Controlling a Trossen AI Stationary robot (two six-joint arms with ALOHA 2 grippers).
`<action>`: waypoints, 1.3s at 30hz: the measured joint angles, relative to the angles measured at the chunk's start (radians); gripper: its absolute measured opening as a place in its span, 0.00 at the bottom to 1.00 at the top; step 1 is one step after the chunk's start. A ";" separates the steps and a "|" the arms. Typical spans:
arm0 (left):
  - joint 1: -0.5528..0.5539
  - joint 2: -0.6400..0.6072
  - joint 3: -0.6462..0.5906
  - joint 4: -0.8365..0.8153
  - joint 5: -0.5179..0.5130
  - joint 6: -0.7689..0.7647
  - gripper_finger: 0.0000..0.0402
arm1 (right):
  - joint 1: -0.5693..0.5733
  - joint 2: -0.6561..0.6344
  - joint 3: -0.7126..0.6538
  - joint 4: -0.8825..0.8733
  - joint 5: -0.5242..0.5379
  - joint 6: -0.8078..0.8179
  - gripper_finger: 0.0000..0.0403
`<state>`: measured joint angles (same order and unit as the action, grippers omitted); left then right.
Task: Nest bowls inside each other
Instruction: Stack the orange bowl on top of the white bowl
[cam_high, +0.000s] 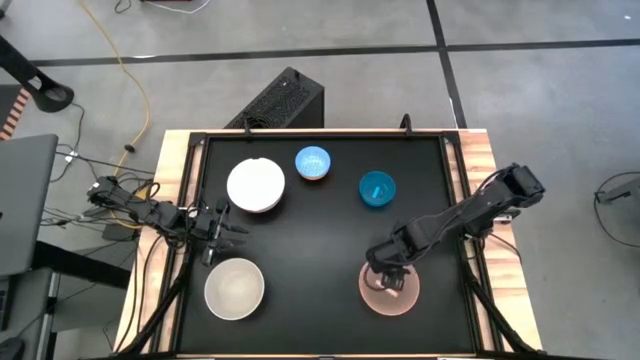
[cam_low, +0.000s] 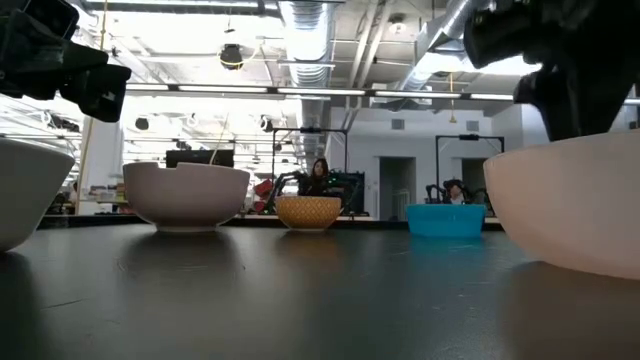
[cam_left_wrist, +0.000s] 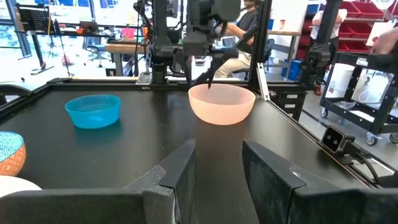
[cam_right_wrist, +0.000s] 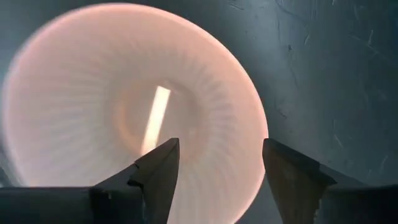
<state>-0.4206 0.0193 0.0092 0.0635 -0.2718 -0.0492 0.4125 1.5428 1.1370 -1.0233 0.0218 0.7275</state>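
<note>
Five bowls stand upright on their bases on the black table: white (cam_high: 256, 185), light blue patterned (cam_high: 313, 163), teal (cam_high: 377, 189), cream (cam_high: 234, 288) and pink (cam_high: 390, 290). My right gripper (cam_right_wrist: 221, 152) points down over the pink bowl (cam_right_wrist: 124, 106), open. One finger is over the inside and the other outside the rim (cam_right_wrist: 258, 134), on the side toward the table's far edge. No touch shows. My left gripper (cam_left_wrist: 217, 162) rests level at the table's left edge, open, with nothing between its fingers.
The table has a raised black rim (cam_high: 450, 140) and wooden side strips. The teal bowl (cam_left_wrist: 93, 111) stands on the far side of the pink bowl (cam_left_wrist: 222, 102). Bare table lies between the cream and pink bowls (cam_high: 310, 290). People sit at desks beyond the far edge (cam_low: 320, 175).
</note>
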 joint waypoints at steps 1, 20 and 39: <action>0.000 0.000 0.000 0.000 0.000 0.000 0.29 | -0.001 0.014 0.000 -0.002 0.013 -0.003 0.61; 0.000 0.000 0.000 0.000 0.000 0.000 0.29 | -0.044 0.141 0.000 0.047 0.030 -0.131 0.29; 0.000 0.000 0.000 0.000 0.000 0.000 0.29 | -0.213 -0.048 0.000 0.385 -0.053 -0.106 0.01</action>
<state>-0.4207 0.0193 0.0093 0.0635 -0.2719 -0.0493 0.1998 1.4952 1.1370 -0.6378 -0.0315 0.6215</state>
